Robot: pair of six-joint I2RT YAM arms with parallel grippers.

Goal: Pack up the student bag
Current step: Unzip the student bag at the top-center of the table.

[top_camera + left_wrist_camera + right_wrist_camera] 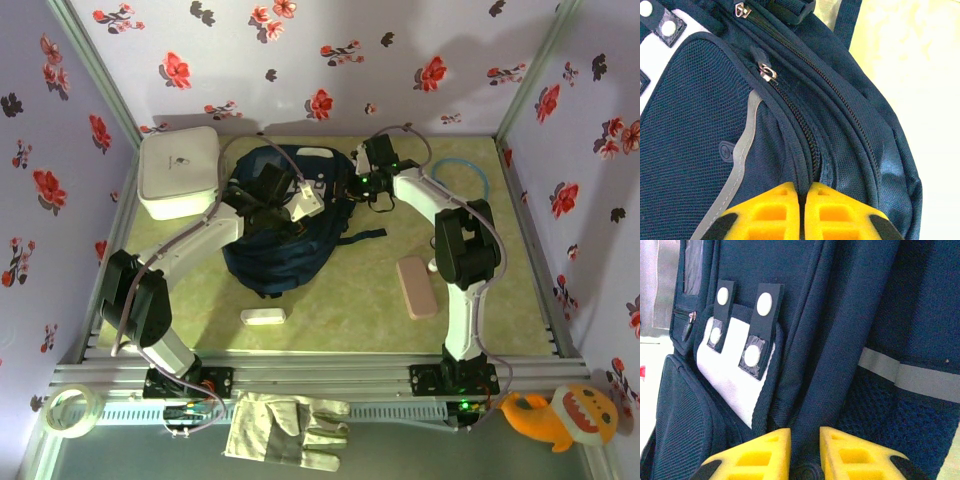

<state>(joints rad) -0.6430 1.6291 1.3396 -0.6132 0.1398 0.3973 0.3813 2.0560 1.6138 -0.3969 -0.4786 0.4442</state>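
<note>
The student bag (pixel 285 245), a dark navy backpack, lies in the middle of the table. My left gripper (pixel 262 197) is on its middle. In the left wrist view its yellow fingers (pixel 775 210) are shut on a navy fabric ridge beside a closed zipper (pixel 810 140), with a metal zipper pull (pixel 767 73) farther up. My right gripper (pixel 360 182) is at the bag's upper right edge. Its fingers (pixel 760 455) are closing on a thick navy fold of the student bag (pixel 840 365), next to the grey-white patch (pixel 732 382) with black snap tabs.
A white rounded box (pixel 180 172) stands at the back left. A pink case (pixel 416 287) lies right of the bag and a small white object (pixel 263 317) in front of it. A blue ring (pixel 462 176) lies at the back right. Work gloves (pixel 290 428) lie off the front edge.
</note>
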